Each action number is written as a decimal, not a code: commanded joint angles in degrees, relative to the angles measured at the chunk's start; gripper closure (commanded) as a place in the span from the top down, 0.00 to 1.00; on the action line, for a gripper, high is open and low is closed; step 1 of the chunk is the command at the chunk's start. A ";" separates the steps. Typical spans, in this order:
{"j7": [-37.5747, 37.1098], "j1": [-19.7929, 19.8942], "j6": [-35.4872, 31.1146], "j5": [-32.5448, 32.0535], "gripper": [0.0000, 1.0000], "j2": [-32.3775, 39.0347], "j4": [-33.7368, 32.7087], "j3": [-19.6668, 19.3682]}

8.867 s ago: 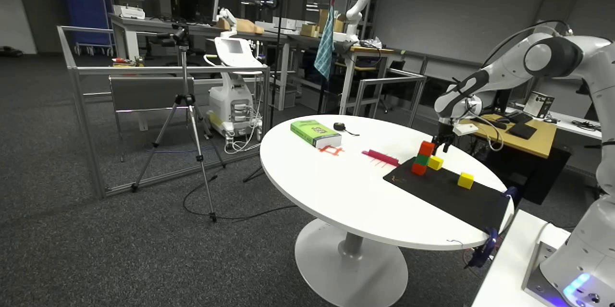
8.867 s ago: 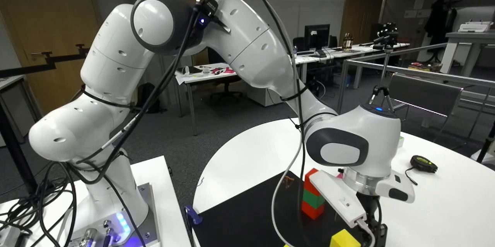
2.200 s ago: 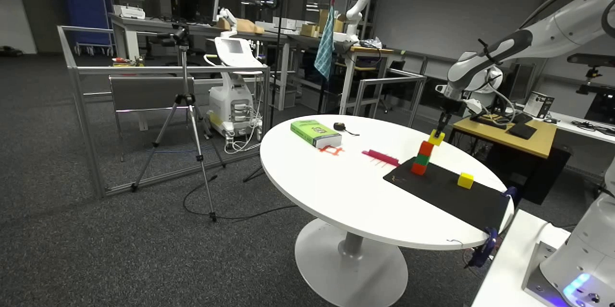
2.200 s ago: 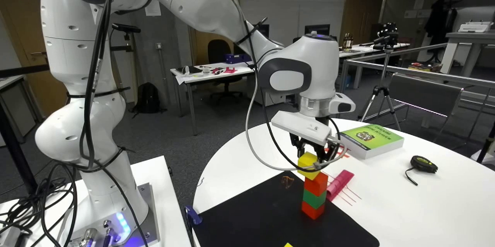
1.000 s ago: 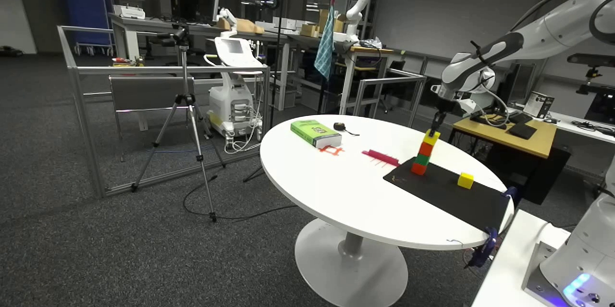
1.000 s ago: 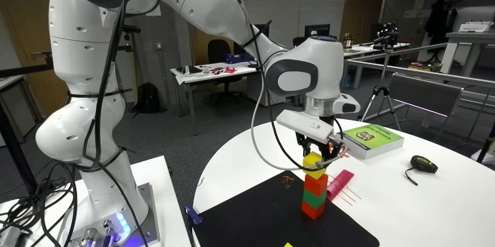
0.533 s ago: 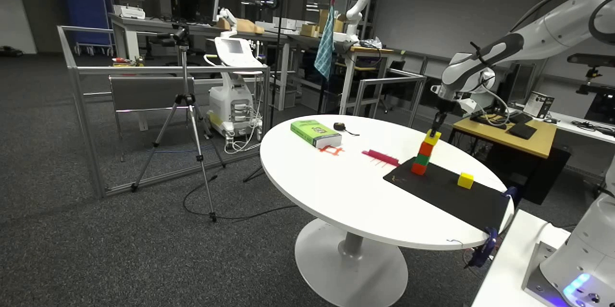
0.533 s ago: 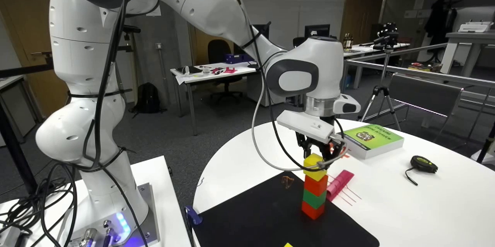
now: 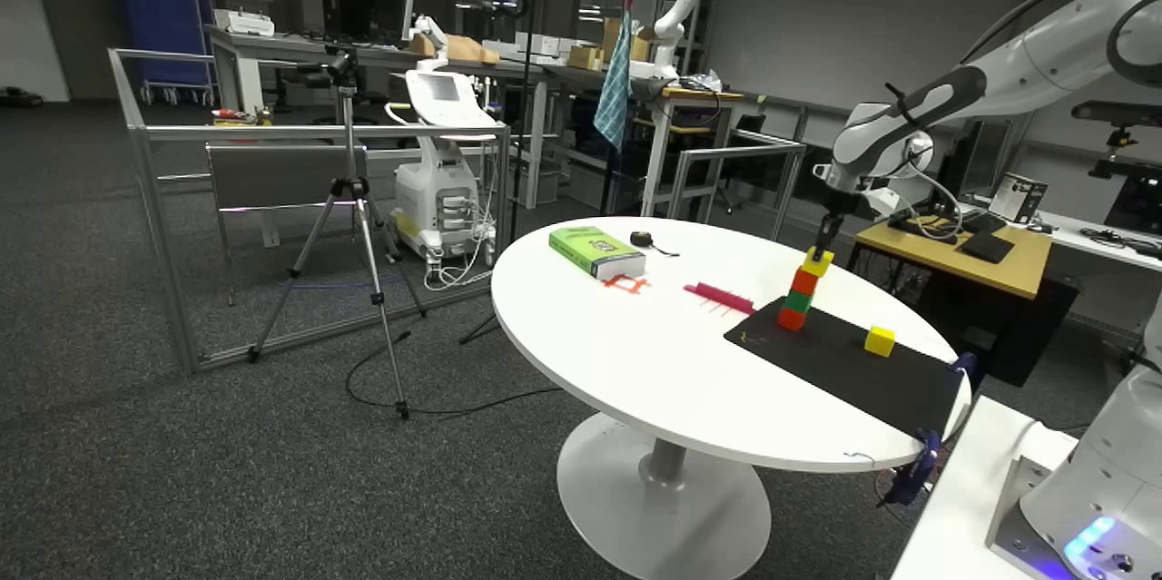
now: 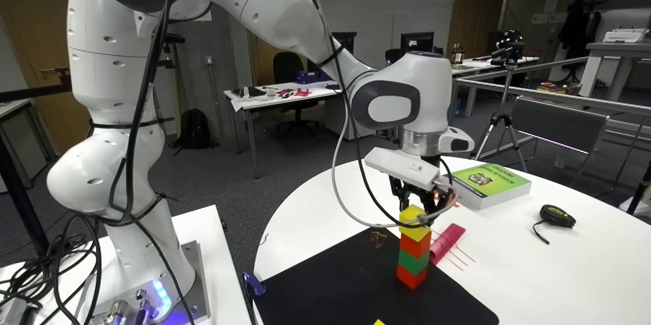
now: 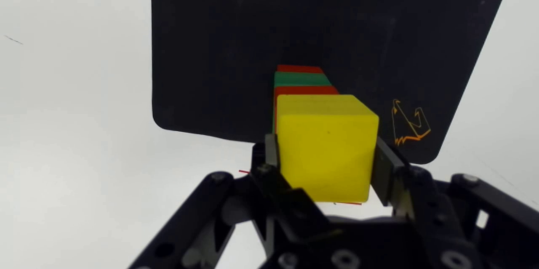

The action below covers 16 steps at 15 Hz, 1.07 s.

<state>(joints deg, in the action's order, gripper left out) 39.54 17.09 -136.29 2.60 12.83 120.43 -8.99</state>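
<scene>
Since the earliest frames the yellow cube [image 11: 328, 155] has gone from beside the stack [image 10: 413, 256] to its top, and the arm [image 10: 285, 15] has travelled with it; in the last instants it has barely shifted.

Wrist view: the claw [image 11: 327, 157] is pinching that cube from two opposite sides. Behind it, partly covered, show the upper red cube [image 11: 306, 90], the green cube [image 11: 301, 78] and the lower red cube [image 11: 299, 68], with the black mat [image 11: 210, 58] around them.

In an exterior view, the yellow cube sits over the upper red cube, set slightly off line with it. A second yellow cube [image 9: 880, 341] lies apart on the mat; farther out on the white tabletop [image 9: 626, 344] are a magenta strip [image 9: 723, 297] and a green book [image 9: 592, 246].

In an exterior view, the yellow cube caps the upright stack; whether the red cube below carries its weight I cannot tell. A tape measure [image 10: 557, 215] lies well apart from the stack, and a blue clamp [image 10: 253, 283] sits at the mat's corner
</scene>
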 commanded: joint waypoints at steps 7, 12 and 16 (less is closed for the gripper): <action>-2.76 -0.85 -0.98 -1.57 0.30 0.05 -0.72 -0.07; -3.02 -1.45 -0.76 -2.11 0.30 0.45 -1.36 -0.06; -3.19 -1.50 -0.56 -2.29 0.30 0.55 -1.65 -0.13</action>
<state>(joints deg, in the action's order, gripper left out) 38.23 15.86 -136.30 1.97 12.88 119.94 -8.81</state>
